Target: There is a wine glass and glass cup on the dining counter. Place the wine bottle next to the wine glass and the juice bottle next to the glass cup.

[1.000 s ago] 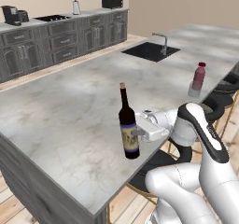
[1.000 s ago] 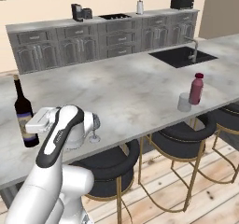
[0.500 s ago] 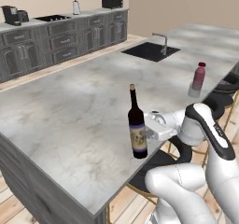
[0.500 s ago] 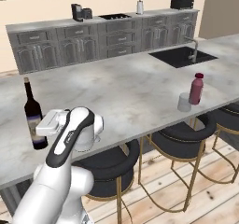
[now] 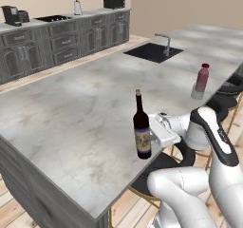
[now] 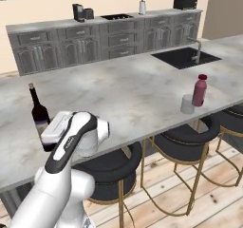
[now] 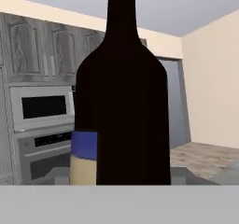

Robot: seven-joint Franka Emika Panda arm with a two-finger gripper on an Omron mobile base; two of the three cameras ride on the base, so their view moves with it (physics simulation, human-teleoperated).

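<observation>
Grey marbled tabletop (image 5: 71, 113) ran wide, with a black sink (image 5: 153, 52) at its far end. Near the right edge the juice bottle (image 5: 202, 78) stood just beside the glass cup (image 5: 197, 92). At the near edge the wine bottle (image 5: 141, 128) stood upright, the pincer (image 5: 153, 134) against its label (finger gap hidden; grip could not be told). No label text was legible.

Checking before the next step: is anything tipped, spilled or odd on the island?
Nothing stands out. The wine bottle stands upright, and so does the juice bottle beside the glass cup; no spills on the dining counter.
</observation>
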